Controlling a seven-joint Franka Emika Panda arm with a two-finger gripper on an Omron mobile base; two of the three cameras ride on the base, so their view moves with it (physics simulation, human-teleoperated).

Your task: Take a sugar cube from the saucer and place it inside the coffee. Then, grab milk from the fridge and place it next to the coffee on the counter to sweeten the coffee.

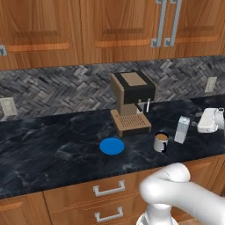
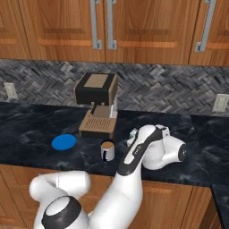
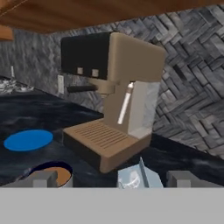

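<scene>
- Left base view: the milk [image 1: 182,129] stands upright on the counter [image 1: 52,145], just to the right of the coffee [image 1: 161,142], with a small gap between them. The saucer [image 1: 111,146] lies bare to the mug's left, in front of the coffee machine [image 1: 132,102]; no sugar cube can be made out on it. The white hand reaches in from the right edge at carton height, just beside the milk. Judged from this layout, the last step, setting the milk by the coffee, looks all but done.
- Right base view: the arm rises from the lower left, bends over the counter edge and turns its wrist back toward the machine. The arm's link covers the carton here. The coffee [image 2: 107,150] sits just left of that link and the saucer [image 2: 64,142] further left.
- Hand view: the gripper [image 3: 110,178] looks level along the counter at the coffee machine [image 3: 109,96]. Its two finger tips stand wide apart, with the milk's gabled top [image 3: 139,177] between them and not pinched, so the jaws are open and hold nothing. The coffee [image 3: 54,173] shows at lower left, the saucer [image 3: 28,140] beyond it.
- What the next move calls for: a straight pull back from the carton, without brushing it, since a tall narrow carton could tip.
</scene>
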